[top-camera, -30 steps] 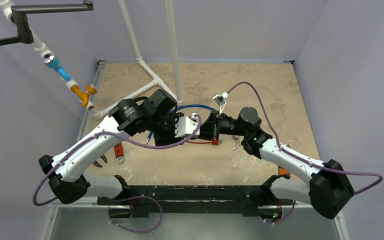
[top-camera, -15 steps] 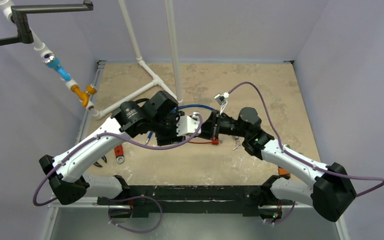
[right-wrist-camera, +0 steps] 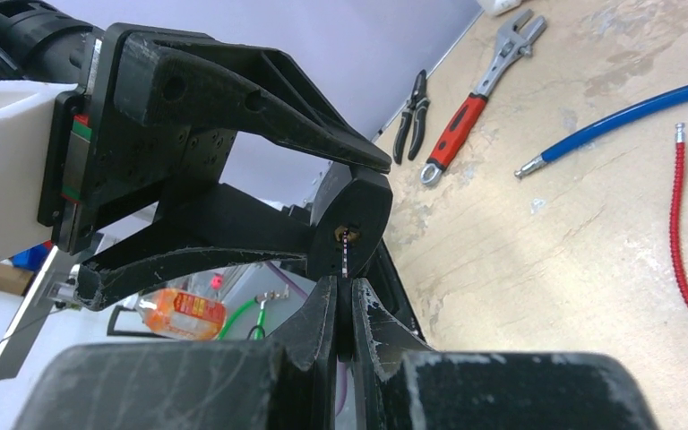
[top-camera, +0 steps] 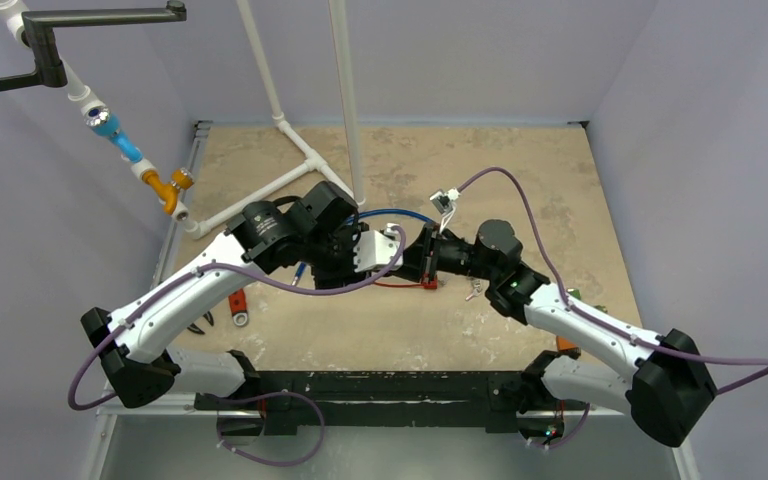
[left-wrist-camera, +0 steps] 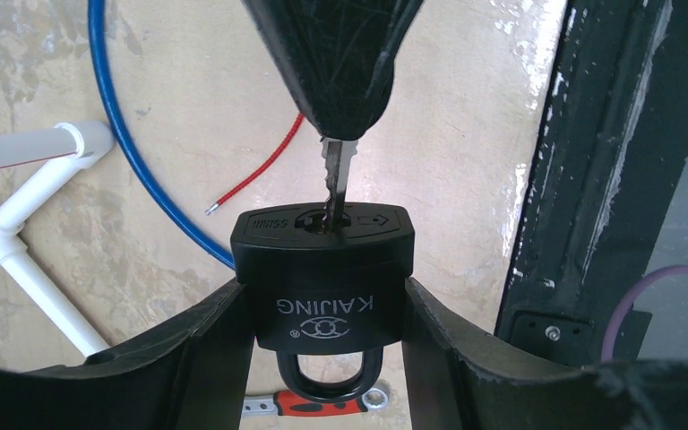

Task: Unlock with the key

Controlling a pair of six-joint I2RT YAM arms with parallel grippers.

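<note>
As the left hand (left-wrist-camera: 322,300) clamps the padlock (left-wrist-camera: 322,269), the opposing right hand (right-wrist-camera: 346,291) pinches the inserted key (left-wrist-camera: 336,175).

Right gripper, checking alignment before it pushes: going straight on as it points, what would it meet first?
The padlock held by the left gripper; the key tip already seems inside the keyhole, depth unclear.

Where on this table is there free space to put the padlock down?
Two bare patches: the table's far right corner, behind the right arm, and the near middle strip between the held padlock and the black base rail. Crowded: left and middle, with white pipe frame, blue cable, red cable, wrench, pliers.
</note>
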